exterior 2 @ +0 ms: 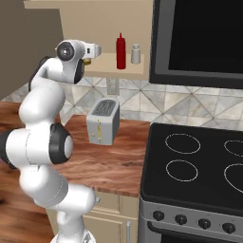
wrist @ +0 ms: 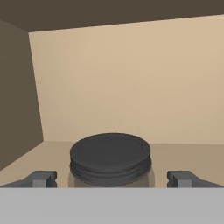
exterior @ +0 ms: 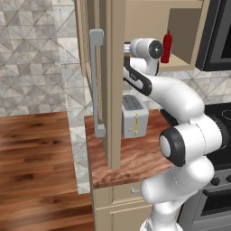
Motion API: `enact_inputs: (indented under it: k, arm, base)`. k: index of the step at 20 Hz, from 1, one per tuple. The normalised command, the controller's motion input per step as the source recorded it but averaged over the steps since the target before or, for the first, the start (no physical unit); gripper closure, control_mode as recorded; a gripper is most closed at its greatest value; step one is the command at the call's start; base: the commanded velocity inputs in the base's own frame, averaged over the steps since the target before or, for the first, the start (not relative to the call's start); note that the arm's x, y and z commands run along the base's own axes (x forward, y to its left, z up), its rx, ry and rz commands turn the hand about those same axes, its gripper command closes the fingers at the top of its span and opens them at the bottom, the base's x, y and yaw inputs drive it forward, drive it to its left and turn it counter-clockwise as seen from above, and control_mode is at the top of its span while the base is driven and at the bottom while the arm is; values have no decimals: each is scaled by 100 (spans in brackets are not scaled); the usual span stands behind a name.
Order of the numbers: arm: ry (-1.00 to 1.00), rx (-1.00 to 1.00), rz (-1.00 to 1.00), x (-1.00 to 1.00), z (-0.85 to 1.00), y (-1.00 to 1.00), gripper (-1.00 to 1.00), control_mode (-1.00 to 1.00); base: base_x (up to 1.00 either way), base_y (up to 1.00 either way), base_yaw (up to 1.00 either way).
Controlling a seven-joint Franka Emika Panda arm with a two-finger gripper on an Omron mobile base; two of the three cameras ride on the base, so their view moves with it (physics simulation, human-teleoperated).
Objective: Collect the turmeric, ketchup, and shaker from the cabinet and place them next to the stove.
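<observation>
Reaching into the open cabinet (exterior: 113, 90), on its lower shelf, with the gripper (wrist: 112, 178) spread wide and holding nothing. Straight ahead and dead centre between the two dark fingertips (wrist: 43, 178): the turmeric (wrist: 111, 162), upright, its dark lid showing above a strip of glass, a clear gap on either side, so not yet touched. Axis of the jar vertical, approach horizontal along the shelf, so probably a short push forward and then a squeeze on the glass wall below the lid. Seen from the right base camera, just past the hand at the left end of the shelf, with the ketchup (exterior 2: 121, 51) and the shaker (exterior 2: 136, 53) standing farther right on the same shelf, well apart from the fingers. Below and to the right, the stove (exterior 2: 199, 166), with bare wooden counter (exterior 2: 114, 163) and a toaster (exterior 2: 103, 121) beside it
</observation>
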Motion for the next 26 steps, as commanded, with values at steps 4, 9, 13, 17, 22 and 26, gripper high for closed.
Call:
enact_inputs:
  k: [4, 9, 13, 17, 22, 26]
  arm:
    - [0, 0, 0, 20, -8, 0, -100, -100]
    - [0, 0, 0, 16, -7, 0, 100, -100]
    - [0, 0, 0, 1, 0, 0, 100, -100]
    - [0, 0, 0, 0, 0, 0, 100, -100]
    - [0, 0, 0, -1, -1, 0, 100, -100]
    - [-1, 0, 0, -22, -1, 0, 100, -100]
  base:
    - [0, 0, 0]
    - [0, 0, 0]
    - [0, 0, 0]
    - [0, 0, 0]
    - [0, 0, 0]
    - [0, 0, 0]
